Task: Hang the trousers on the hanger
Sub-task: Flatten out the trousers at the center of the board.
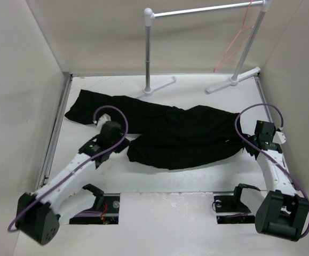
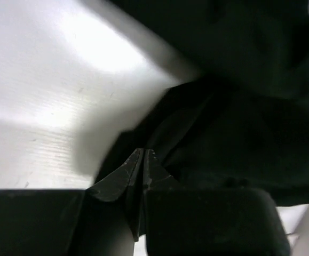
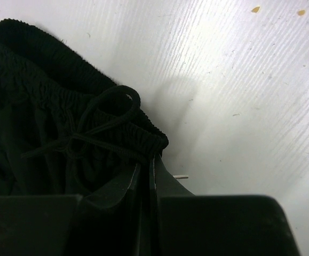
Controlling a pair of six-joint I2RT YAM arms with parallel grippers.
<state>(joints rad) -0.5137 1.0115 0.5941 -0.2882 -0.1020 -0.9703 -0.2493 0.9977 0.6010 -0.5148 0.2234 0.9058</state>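
Observation:
The black trousers [image 1: 175, 133] lie spread across the table, legs to the left and waistband to the right. My left gripper [image 1: 128, 143] is low at the near edge of a leg. In the left wrist view its jaws [image 2: 143, 153] are shut, with a fold of black cloth [image 2: 229, 128] drawn into the tips. My right gripper [image 1: 248, 145] is at the waist end. In the right wrist view it [image 3: 146, 161] is shut on the ribbed waistband [image 3: 117, 125] beside the drawstring bow [image 3: 103, 114]. The pink-orange hanger [image 1: 238, 45] hangs from the rack's bar at the far right.
The white and grey tube rack [image 1: 149, 53] stands at the back, its feet [image 1: 162, 85] on the table close to the trousers. White walls close in the left, right and back sides. Two cut-outs with arm mounts [image 1: 98, 205] lie at the near edge.

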